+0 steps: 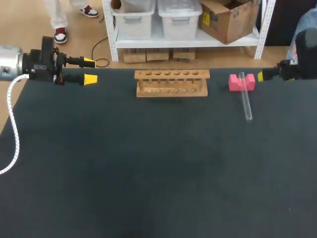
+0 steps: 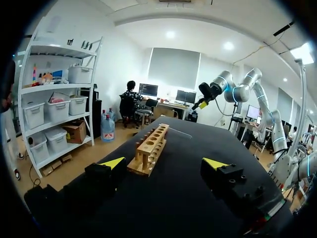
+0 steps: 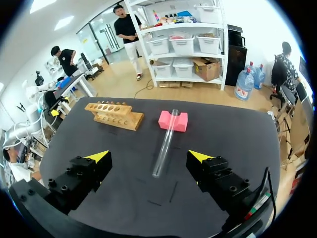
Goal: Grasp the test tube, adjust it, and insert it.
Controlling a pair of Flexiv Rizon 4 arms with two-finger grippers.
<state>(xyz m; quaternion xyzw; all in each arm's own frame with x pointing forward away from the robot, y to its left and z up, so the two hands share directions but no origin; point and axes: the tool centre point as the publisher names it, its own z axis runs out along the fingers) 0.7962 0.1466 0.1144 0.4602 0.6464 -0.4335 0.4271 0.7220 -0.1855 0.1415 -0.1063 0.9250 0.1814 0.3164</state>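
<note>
From where I stood, the test tube [image 1: 244, 99] lay on the right side of the black table [image 1: 148, 163]. Its far end was propped on a pink block [image 1: 241, 82] and its near end rested on the mat. The wooden rack [image 1: 172, 82] stood well apart from it, toward the middle of the far edge, with its row of holes facing up.

The right gripper [image 3: 148, 156] hung just to the right of the block with its fingers spread wide and nothing between them. The tube ran ahead of it, roughly in line with the gap. The left gripper [image 1: 89, 71] sat at the far left corner, likewise spread and empty, with the rack ahead of it.

The tube looked clear, thin and rigid. It was probably glass, though I could not rule out plastic from there. I judged it light, slick and liable to roll or crack under a hard squeeze. The best hold seemed to be across the barrel near the propped end, where the slope leaves room for a finger beneath, with gentle pressure.
</note>
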